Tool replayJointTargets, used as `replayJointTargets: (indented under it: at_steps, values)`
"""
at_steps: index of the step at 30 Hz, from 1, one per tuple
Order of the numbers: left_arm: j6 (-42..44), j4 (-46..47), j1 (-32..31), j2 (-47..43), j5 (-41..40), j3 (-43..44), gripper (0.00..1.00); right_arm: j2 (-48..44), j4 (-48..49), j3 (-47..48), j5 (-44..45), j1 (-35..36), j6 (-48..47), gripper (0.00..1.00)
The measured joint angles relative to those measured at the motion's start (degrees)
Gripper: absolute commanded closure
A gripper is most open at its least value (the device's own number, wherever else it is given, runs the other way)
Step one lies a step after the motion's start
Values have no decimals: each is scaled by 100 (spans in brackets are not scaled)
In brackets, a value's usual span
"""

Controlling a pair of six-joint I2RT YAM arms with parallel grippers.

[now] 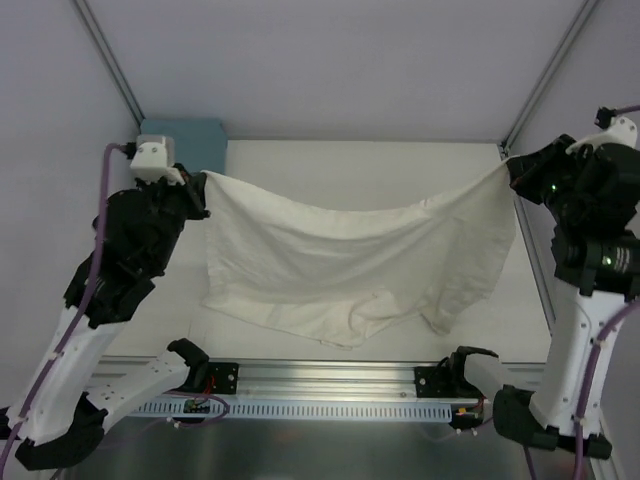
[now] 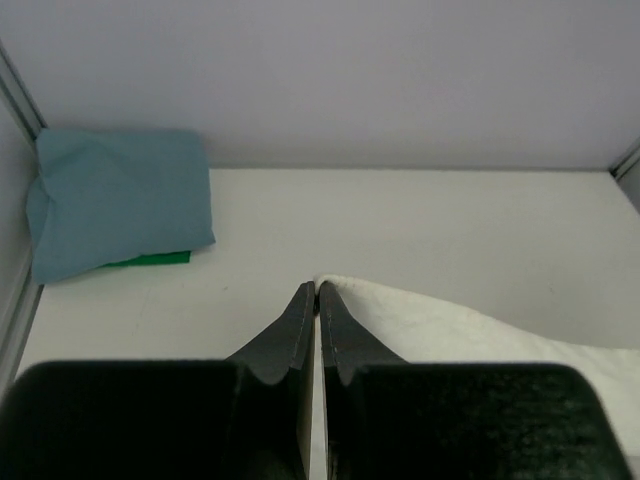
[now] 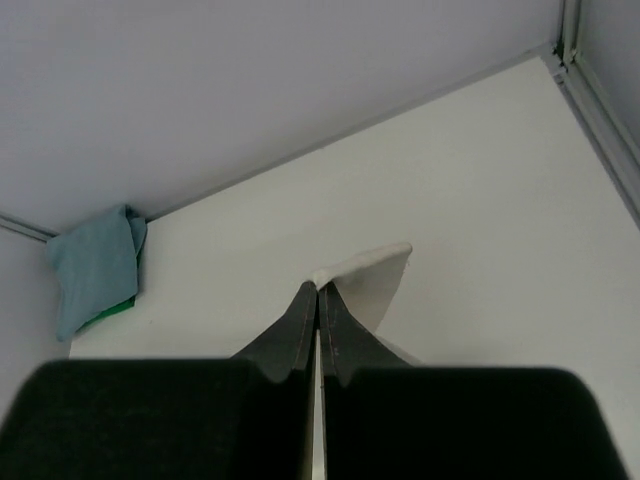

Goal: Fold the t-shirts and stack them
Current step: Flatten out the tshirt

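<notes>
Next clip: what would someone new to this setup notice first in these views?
The cream t-shirt, pinched at two corners by the shut left gripper and right gripper, hangs spread like a banner across the middle of the table. In the far-left corner the teal-blue t-shirt lies folded, a sliver of something green showing under it.

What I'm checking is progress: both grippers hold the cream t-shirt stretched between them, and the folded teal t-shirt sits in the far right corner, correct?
Not quite: the teal t-shirt sits in the far left corner, as the top external view shows. The rest holds.
</notes>
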Motion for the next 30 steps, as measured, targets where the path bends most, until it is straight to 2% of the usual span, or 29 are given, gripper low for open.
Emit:
replayJointTargets:
  at_steps: [5, 8, 11, 15, 18, 21, 25, 30]
  values:
    - [-138, 352, 446, 1401, 621, 13, 100, 1606, 431, 109, -404, -2, 131, 100]
    - [-175, 337, 841, 2459, 1058, 435, 100, 2883, 358, 772, -662, -9, 201, 100]
    - [-168, 160, 1163, 3571, 1401, 1486, 100, 4061, 273, 1976, -909, -24, 284, 100]
    - [-103, -188, 1469, 4793, 1683, 3429, 100, 5257, 68, 4085, -1187, -118, 466, 100]
    - [-17, -306, 1539, 4977, 1794, 4299, 100, 5080, 125, 4341, -1432, -317, 623, 100]
    - [-11, -450, 1534, 4498, 1915, 4452, 100, 4382, 98, 4070, -1598, -597, 699, 100]
    - [-179, -601, 1528, 3300, 2173, 4144, 100, 2959, 96, 3545, -1650, -776, 791, 100]
    - [-466, -872, 1528, 1670, 2514, 4024, 100, 1220, 90, 3475, -1764, -750, 905, 100]
